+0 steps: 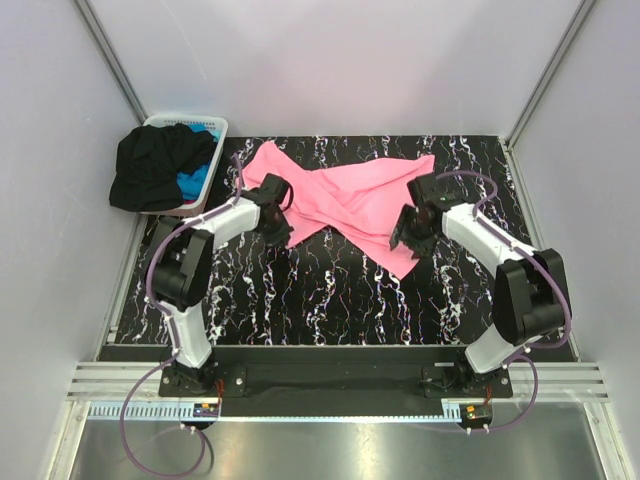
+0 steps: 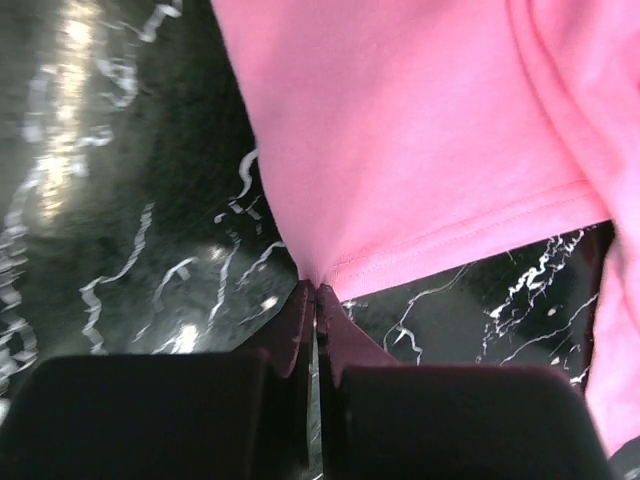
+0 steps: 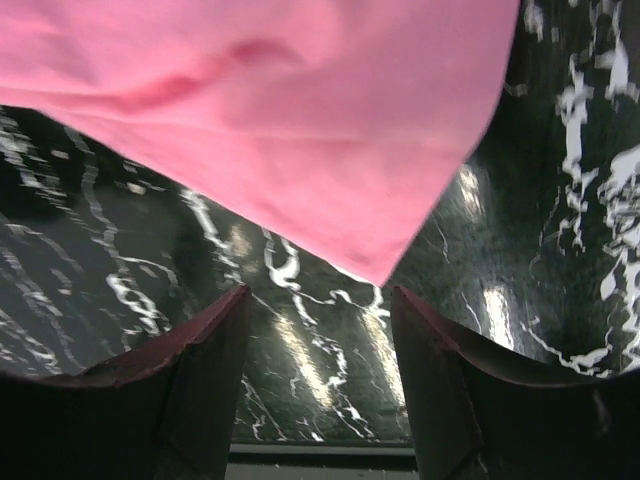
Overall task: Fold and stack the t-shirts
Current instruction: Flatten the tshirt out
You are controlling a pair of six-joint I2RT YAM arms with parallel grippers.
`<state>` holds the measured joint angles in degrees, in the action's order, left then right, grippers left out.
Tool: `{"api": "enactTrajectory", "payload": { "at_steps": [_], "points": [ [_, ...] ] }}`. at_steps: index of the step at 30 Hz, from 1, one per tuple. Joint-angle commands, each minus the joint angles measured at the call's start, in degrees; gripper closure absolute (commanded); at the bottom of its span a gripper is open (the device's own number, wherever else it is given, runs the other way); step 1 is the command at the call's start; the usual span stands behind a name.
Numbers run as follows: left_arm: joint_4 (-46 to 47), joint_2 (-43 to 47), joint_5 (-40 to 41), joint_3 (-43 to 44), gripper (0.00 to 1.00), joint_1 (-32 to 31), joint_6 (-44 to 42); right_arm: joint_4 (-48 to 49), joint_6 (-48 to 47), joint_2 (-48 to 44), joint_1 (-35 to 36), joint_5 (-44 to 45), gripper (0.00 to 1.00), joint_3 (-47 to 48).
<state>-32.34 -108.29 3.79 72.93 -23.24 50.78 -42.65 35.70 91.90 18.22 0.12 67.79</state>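
Pink shirt (image 1: 350,195) spread out on the table (image 1: 300,300)
Left gripper (image 2: 318,300) was clamped on its hem; right gripper (image 3: 318,292) hung wide open by a corner.

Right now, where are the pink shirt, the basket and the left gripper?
pink shirt (image 1: 350,195): top view, middle of the cloth.
basket (image 1: 200,121): top view, white far rim.
left gripper (image 2: 317,300): left wrist view, fingertips pinching the hem.
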Motion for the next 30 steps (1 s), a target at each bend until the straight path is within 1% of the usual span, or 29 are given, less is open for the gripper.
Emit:
{"api": "enactTrajectory", "payload": {
  "at_steps": [1, 5, 6, 9, 16, 25, 28, 30],
  "points": [
    [-3.3, 8.8, 8.3, 3.2, 1.0, 0.0, -2.9, 0.6, 4.7, 0.3, -0.1, -2.1, 0.35, -5.0],
    [-6.3, 15.3, 13.0, 2.5, 1.0, 0.0, -3.9, 0.7, 8.0, 2.0, -0.1, -1.7, 0.39, -7.1],
    [-6.9, 17.3, 13.5, 2.0, 1.0, 0.0, -4.4, 0.8, 8.6, 1.7, -0.1, -1.4, 0.39, -7.3],
    [-7.8, 19.7, 14.8, 0.6, 1.0, 0.0, -4.6, 1.4, 8.4, 1.6, -0.1, -1.5, 0.39, -8.0],
    [-8.9, 22.2, 16.6, -1.2, 1.0, 0.0, -4.9, 3.7, 9.3, 2.8, 0.1, -6.9, 0.41, -10.7],
    [-9.5, 22.6, 17.6, -0.9, 1.0, 0.0, -5.3, 3.1, 8.3, 4.7, 0.6, -8.9, 0.41, -12.2],
    [-9.6, 22.4, 17.5, -0.9, 1.0, 0.0, -5.3, 3.5, 7.7, 6.3, 0.9, -8.8, 0.43, -12.2],
    [-9.7, 22.5, 17.6, -1.0, 1.0, 0.0, -5.2, 3.7, 7.7, 7.3, 0.9, -9.0, 0.47, -12.0]
  ]
}}
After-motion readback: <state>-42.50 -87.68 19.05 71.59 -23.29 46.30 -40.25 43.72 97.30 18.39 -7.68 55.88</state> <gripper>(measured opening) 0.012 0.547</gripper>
